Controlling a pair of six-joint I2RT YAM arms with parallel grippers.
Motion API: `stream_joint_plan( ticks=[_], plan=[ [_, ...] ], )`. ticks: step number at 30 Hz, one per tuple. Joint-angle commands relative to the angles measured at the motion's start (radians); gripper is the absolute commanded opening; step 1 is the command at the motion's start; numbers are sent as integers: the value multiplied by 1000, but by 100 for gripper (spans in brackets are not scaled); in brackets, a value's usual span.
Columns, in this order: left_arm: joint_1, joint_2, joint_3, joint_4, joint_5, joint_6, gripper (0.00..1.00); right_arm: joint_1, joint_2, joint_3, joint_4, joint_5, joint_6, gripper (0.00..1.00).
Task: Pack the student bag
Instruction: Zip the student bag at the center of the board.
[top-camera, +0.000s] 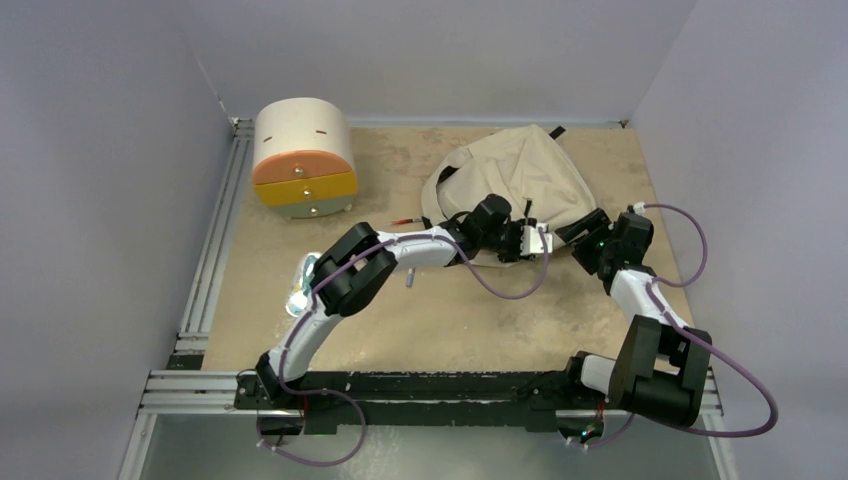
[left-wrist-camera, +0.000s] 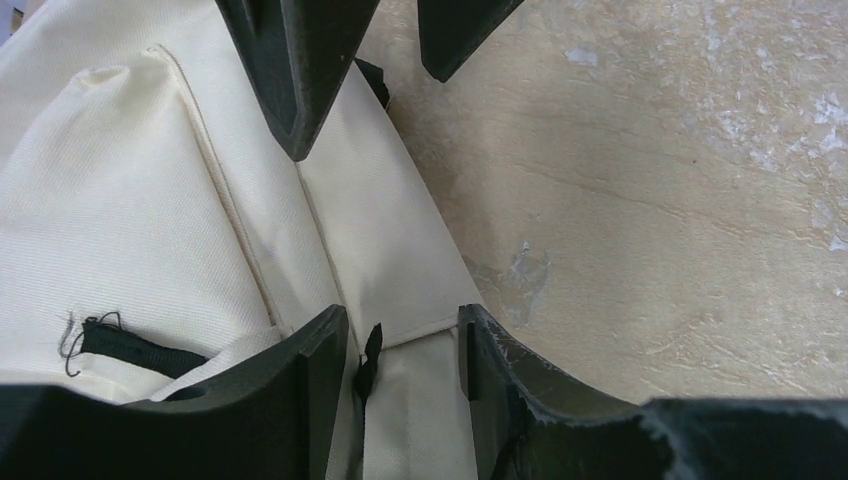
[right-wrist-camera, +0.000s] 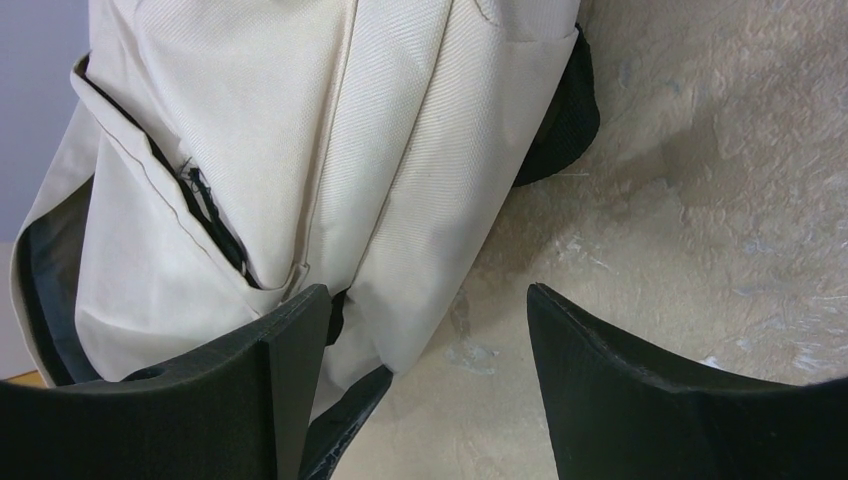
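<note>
Overhead: the student bag (top-camera: 515, 170) lies slumped on the table (top-camera: 400, 330), right of centre toward the far side, well apart from the drawer box (top-camera: 303, 160) at far left. Both arms reach to the bag's near edge. The left gripper (top-camera: 537, 243) and right gripper (top-camera: 588, 232) sit close together there. From up here I can't read either jaw gap.

Left wrist cam fills that in. My left fingers (left-wrist-camera: 320, 380) stand half-open, straddling a cream fabric edge of the bag, with a small black tab (left-wrist-camera: 371, 355) between them. The fabric in the gap lies flat and unpinched. Bare table shows to the right. Two dark wedge shapes (left-wrist-camera: 300, 80) hang in from the top edge; I can't say for certain what they are.

Right wrist cam: jaws wide, nothing held. A corner of the bag pokes into the gap beside the finger on the view's left, and the other finger is over bare table. This view shows a pocket opening with its black zipper line (right-wrist-camera: 205, 215) and a black patch (right-wrist-camera: 560, 110) at the bag's far corner.

Only the overhead shows a thin red item (top-camera: 403, 219) on the table just left of the bag. It also shows a pale object (top-camera: 300, 285) beside the left arm's elbow, too small to identify.
</note>
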Motion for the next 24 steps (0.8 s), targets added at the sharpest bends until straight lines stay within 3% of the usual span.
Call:
stream_joint_plan(
  ticks=[1, 7, 24],
  plan=[
    [3, 18, 47, 25, 13, 28, 43, -6, -8, 1, 20, -27, -18, 74],
    [7, 34, 69, 10, 0, 33, 37, -6, -8, 4, 17, -31, -22, 74],
    [31, 22, 55, 15, -13, 29, 36, -7, -3, -6, 26, -44, -24, 74]
  ],
)
